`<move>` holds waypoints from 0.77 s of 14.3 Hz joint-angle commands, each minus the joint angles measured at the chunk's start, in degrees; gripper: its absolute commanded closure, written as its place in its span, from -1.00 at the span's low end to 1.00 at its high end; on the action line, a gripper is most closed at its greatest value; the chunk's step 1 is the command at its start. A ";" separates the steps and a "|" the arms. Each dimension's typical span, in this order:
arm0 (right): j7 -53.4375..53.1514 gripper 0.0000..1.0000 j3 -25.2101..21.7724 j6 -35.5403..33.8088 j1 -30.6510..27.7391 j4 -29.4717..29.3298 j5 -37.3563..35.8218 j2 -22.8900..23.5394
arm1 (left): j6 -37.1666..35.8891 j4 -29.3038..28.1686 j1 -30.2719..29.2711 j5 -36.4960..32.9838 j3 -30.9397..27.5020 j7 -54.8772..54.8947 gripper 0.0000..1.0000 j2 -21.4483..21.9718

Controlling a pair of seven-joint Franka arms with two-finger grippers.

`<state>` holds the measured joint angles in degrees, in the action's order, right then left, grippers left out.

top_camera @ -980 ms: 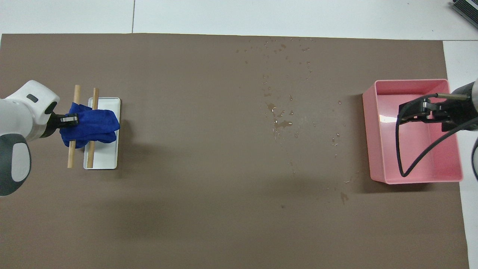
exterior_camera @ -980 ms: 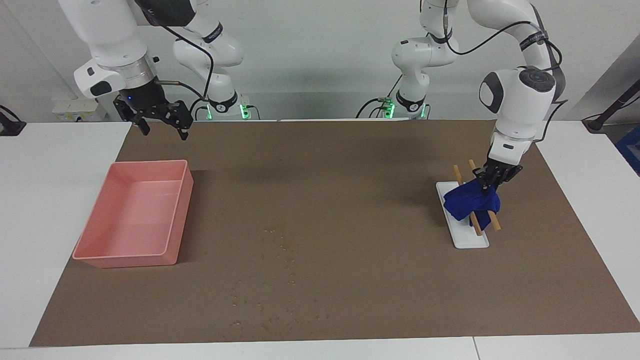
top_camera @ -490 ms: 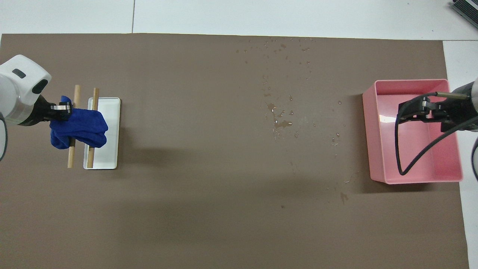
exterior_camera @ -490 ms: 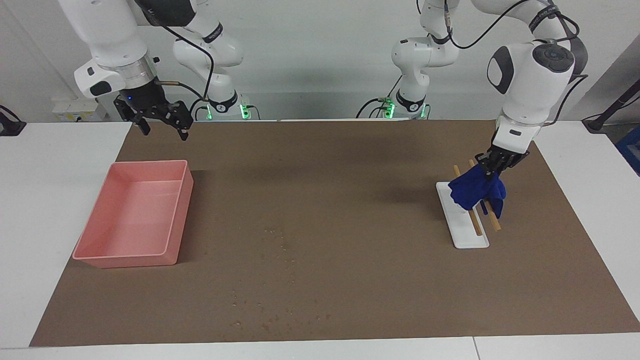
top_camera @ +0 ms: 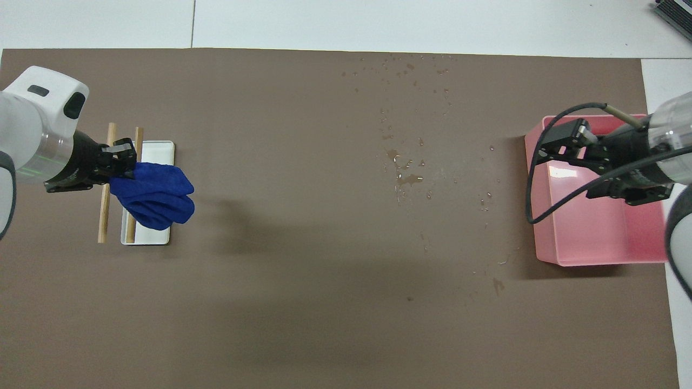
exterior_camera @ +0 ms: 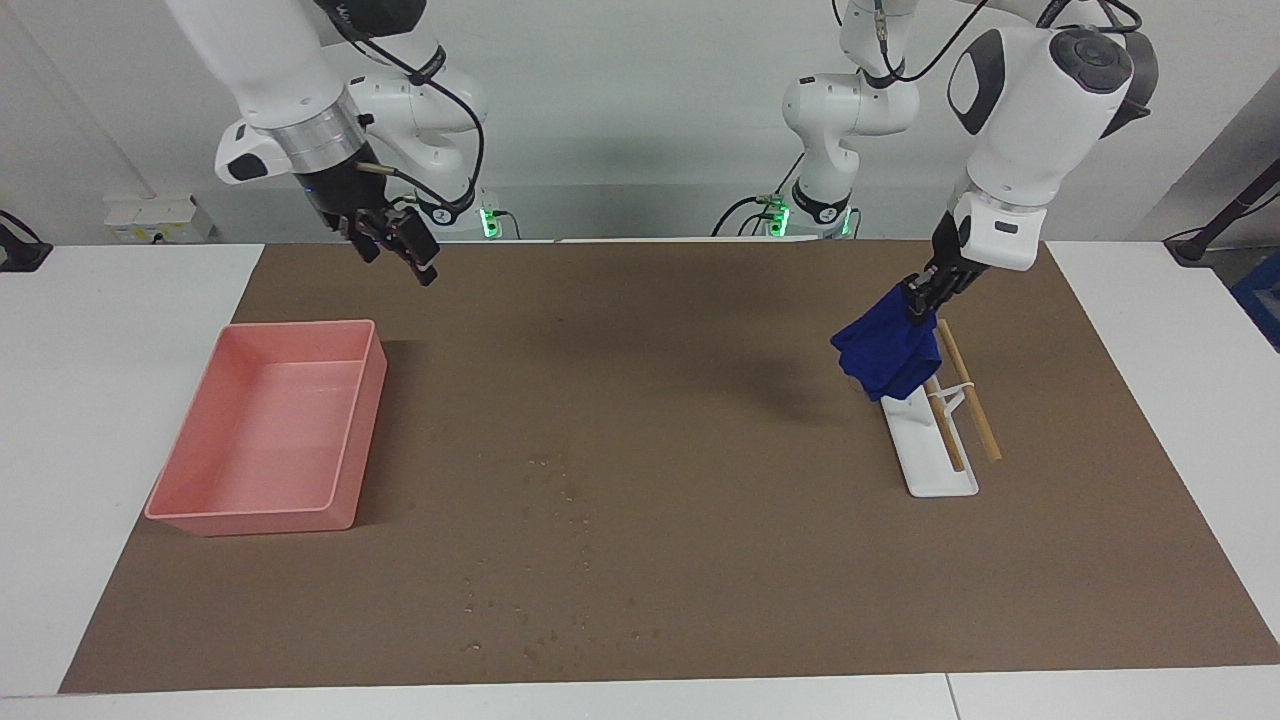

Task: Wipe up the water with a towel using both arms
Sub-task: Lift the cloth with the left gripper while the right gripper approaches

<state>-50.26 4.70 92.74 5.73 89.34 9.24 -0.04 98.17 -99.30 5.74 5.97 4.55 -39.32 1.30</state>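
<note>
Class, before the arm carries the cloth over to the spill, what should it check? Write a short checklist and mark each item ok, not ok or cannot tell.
1. Left pincer shut on the towel: ok.
2. Towel lifted off the wooden rods of the white rack: ok.
3. Mat between towel and water droplets bare of things in the way: ok.
4. Right pincer open, raised over the mat near the pink tray, away from the towel's path: ok.
5. Water not wiped yet: ok.
6. Firmness of the grip on the hanging towel: cannot tell.
</note>
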 commanded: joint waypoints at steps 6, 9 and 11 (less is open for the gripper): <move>-38.74 -1.00 0.22 10.53 7.79 1.36 11.14 0.92 | 5.35 0.16 2.59 6.25 11.62 -44.21 1.00 2.04; -45.09 -1.00 0.30 9.92 8.50 1.54 17.11 1.88 | 10.97 0.51 8.39 6.42 11.71 -60.82 1.00 1.69; -46.94 -0.98 0.31 7.99 9.21 2.32 18.70 1.89 | 15.10 0.95 10.51 6.42 11.80 -69.45 1.00 1.77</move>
<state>-94.92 5.00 101.67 14.70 90.45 25.27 2.02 110.27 -99.26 14.26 11.62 17.17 -101.54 2.92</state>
